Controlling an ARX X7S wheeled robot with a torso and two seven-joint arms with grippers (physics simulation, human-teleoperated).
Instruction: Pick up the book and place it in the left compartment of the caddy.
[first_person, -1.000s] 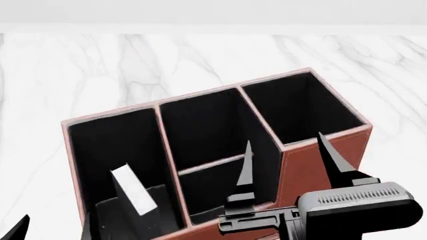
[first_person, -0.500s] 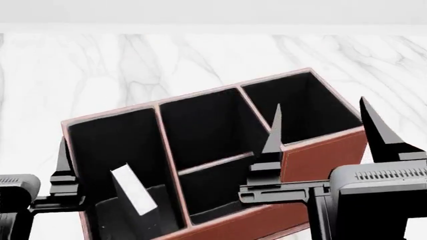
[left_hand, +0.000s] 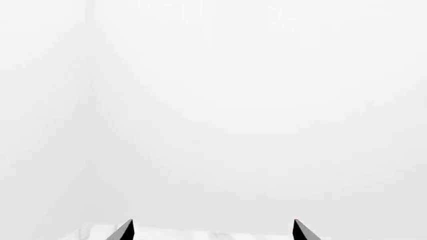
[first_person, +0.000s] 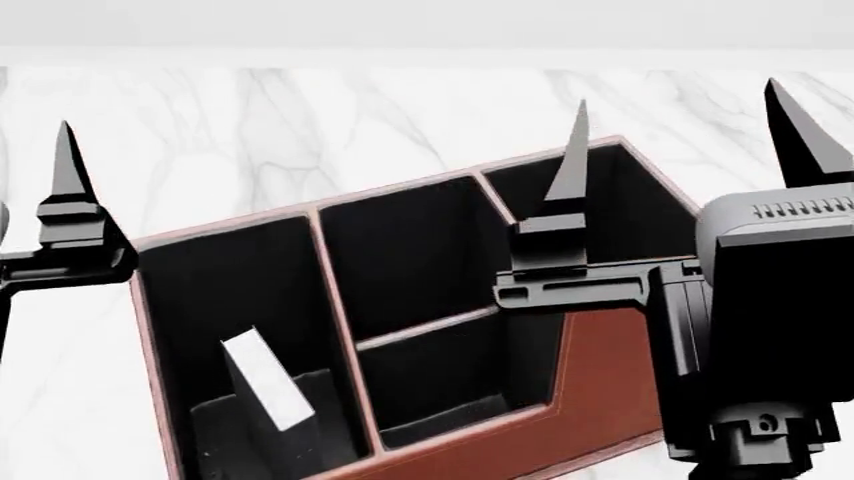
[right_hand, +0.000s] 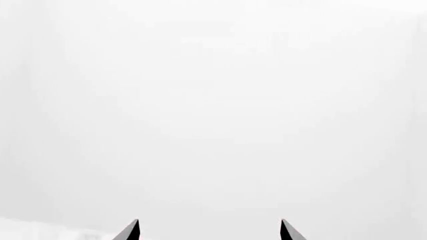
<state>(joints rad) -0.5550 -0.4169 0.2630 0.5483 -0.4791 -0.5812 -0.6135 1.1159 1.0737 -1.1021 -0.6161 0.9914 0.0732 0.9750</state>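
Note:
The reddish-brown caddy (first_person: 603, 372) stands on the marble table (first_person: 267, 120) in the head view. The book (first_person: 264, 378), black with white page edges, leans tilted inside the left compartment (first_person: 220, 285), touched by no gripper. My right gripper (first_person: 687, 125) is raised above the caddy's right end, open and empty. One left finger (first_person: 67, 190) rises beside the caddy's left rim; its partner is off frame. In the wrist views the left gripper (left_hand: 213, 224) and right gripper (right_hand: 210, 224) show wide-apart tips with nothing between them.
The two middle cells (first_person: 414, 300) and the tall right end cell (first_person: 601, 215) of the caddy hold nothing that I can see. Both wrist cameras face a blank white background, with a strip of marble (left_hand: 200, 235) at the frame edge.
Both arms have risen in the head view, the left one coming up from the frame's lower corner to beside the caddy. The book has stayed in the left compartment.

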